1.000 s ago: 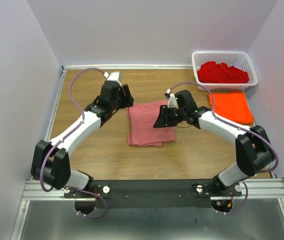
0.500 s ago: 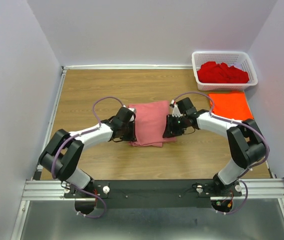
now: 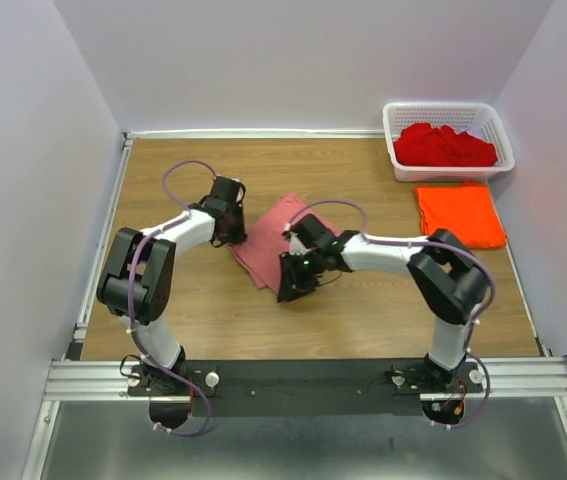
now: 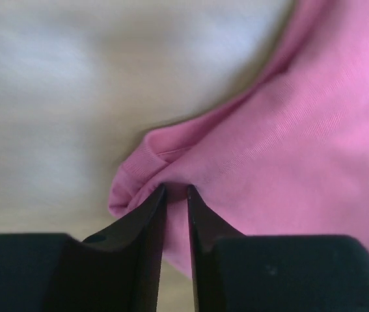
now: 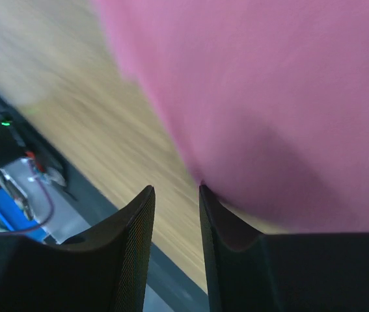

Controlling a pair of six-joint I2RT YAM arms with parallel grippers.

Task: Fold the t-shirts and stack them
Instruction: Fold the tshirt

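One corner of the salmon-pink t-shirt (image 3: 271, 238) sat pinched in the left gripper (image 4: 174, 194); whether the right gripper (image 5: 176, 195) held cloth was unclear. Moving both evenly should keep the folds flat.

A folded pink tee (image 3: 268, 235) lies slantwise on the wooden counter (image 3: 193, 310). The left hand (image 3: 235, 236) is at its left edge and the right hand (image 3: 291, 282) at its near corner, both arms bent inward low over the cloth. Well to the right a folded orange tee (image 3: 460, 212) lies flat, just in front of a white basket (image 3: 448, 108) in the far right corner that holds red tees (image 3: 443, 146).
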